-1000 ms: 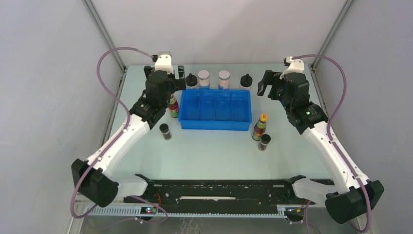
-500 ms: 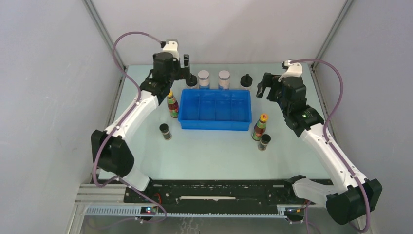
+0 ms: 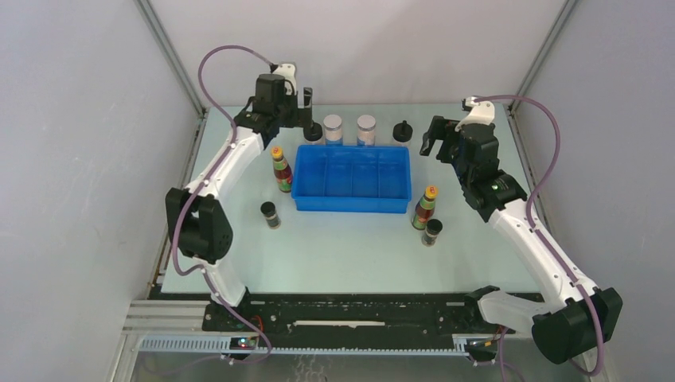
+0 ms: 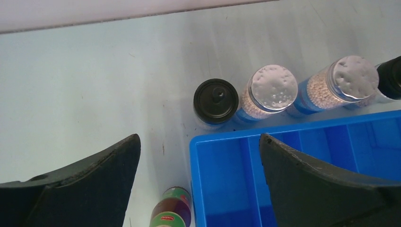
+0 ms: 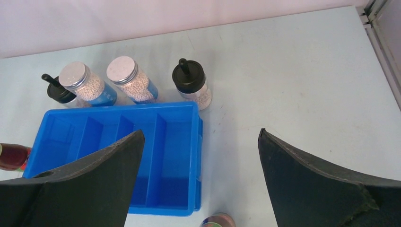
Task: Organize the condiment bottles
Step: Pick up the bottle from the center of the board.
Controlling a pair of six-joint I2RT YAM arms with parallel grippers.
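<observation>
I'm hovering my left gripper [image 4: 199,142] — jaws wide, empty — above the black knob-capped clear bottle [image 4: 216,98]. Next, I'm probably lowering squarely around it.

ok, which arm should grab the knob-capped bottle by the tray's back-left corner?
Left. The left fingers are open, aimed at that knob-capped bottle; the right fingers sit at the tray's far end.

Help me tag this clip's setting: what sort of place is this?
Probably a robotics lab test cell, not a kitchen: grey panels on metal framing enclose a pale table, the left arm and right arm are mounted at its near edge, and condiment bottles stand around a blue tray.
</observation>
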